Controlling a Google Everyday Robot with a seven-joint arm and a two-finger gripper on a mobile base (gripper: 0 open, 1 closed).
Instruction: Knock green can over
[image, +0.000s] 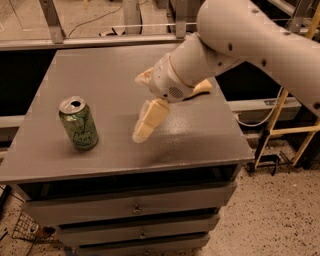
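My claw (146, 124) hangs near the upright can (79, 124), fully open; if I sweep too high, it may only slide on the surface (200, 145).

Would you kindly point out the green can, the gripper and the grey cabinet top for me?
green can (79, 127): camera view, on its side wall.
gripper (144, 107): camera view, its middle, hovering right of the can.
grey cabinet top (100, 65): camera view, bare surface behind the can.
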